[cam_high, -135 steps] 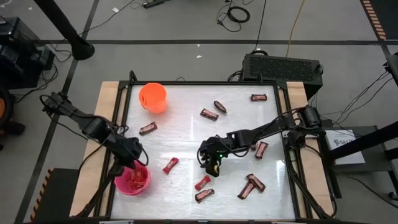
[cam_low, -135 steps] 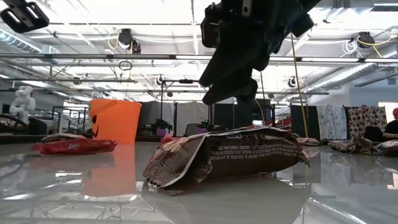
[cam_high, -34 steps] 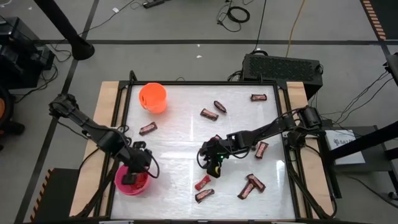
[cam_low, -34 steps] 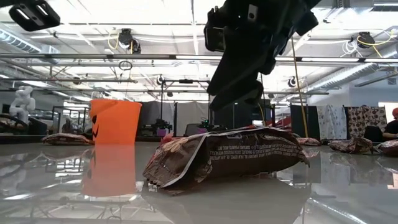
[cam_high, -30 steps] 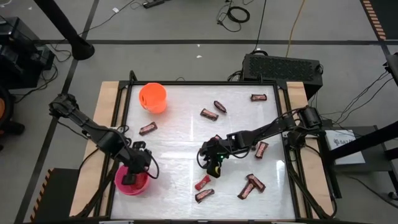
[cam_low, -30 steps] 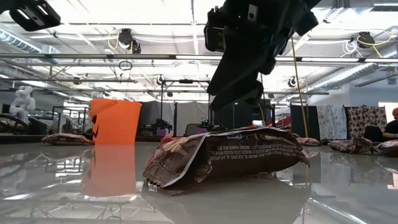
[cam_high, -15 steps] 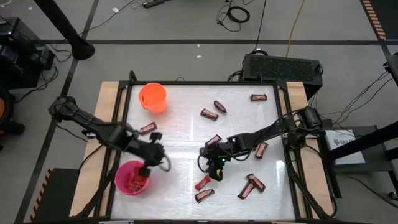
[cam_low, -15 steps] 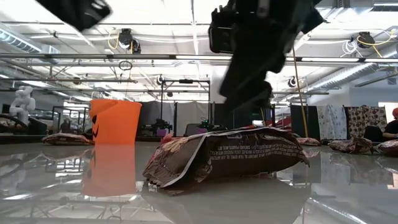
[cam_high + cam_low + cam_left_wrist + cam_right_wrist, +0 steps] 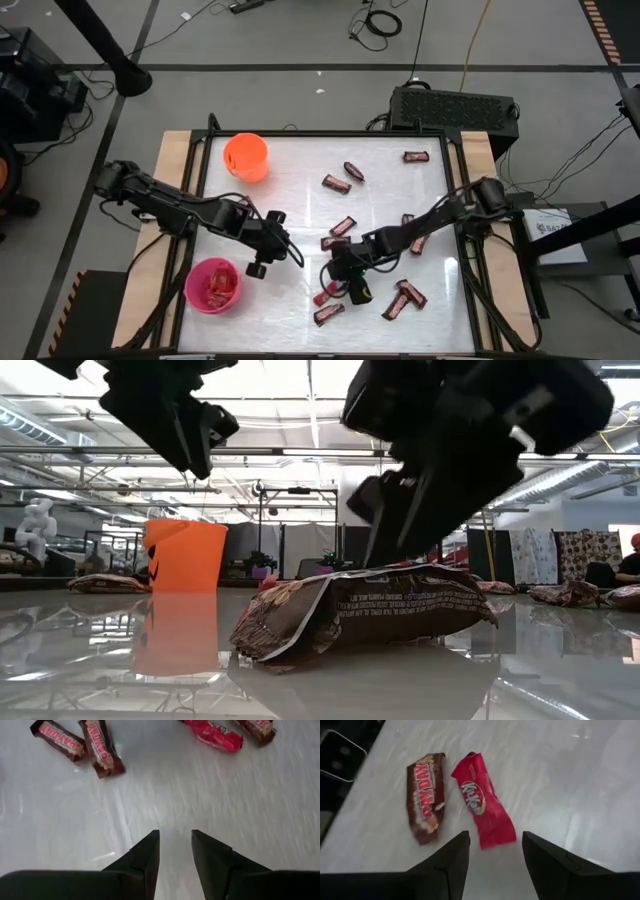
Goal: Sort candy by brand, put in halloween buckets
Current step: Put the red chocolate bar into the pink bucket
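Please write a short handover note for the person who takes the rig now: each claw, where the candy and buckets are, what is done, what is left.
Left claw: open, empty, over the table beside the pink bucket.
Right claw: open, empty, above a red KitKat bar and a brown PayDay bar near the front edge.
Done: red bars lie in the pink bucket.
Left: the orange bucket looks empty; about ten bars remain scattered on the table.

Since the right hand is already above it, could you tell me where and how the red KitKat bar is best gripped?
Grip the red KitKat bar across its narrow width at mid-length, coming straight down. It lies flat on the table, and a brown PayDay bar lies close alongside, so one finger must slip into that gap. The right hand is open just short of its nearer end.
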Controlling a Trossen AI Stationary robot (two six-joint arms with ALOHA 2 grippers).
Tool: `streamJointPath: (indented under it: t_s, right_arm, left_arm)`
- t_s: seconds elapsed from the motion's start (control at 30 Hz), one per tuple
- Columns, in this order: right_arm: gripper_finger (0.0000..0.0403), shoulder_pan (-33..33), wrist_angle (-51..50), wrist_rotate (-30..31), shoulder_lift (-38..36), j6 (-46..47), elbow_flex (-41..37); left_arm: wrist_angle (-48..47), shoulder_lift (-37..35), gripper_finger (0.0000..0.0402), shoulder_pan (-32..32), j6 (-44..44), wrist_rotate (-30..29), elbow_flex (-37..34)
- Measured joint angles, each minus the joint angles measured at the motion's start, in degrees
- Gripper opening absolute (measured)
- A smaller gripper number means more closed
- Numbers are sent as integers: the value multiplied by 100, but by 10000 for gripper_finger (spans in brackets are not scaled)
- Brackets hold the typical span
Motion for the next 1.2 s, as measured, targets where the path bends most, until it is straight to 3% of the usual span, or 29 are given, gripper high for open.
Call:
streamJointPath:
  t_s: [0.2,0.4,0.5,0.67,0.73,1.1,1.2]
  right_arm:
    - [176,18,677,291,507,84,1]
    - [162,58,596,183,594,434,13]
    - [122,162,558,219,571,437,13]
    - [20,203,512,132,496,428,3]
    - [12,189,512,167,460,426,-1]
    - [4,-324,543,1567,-125,-76,-7]
    - [2,-540,554,1907,-301,-178,-7]
  left_arm:
    - [-37,-2,121,-22,-5,31,0]
    - [-298,-2,121,-22,-152,298,0]
    - [-407,-2,121,-22,-154,308,0]
    - [-403,-4,121,-4,-150,313,0]
    - [-402,-14,121,49,-149,317,0]
    - [11,-469,121,728,59,344,2]
    - [228,-474,121,1026,-329,944,2]
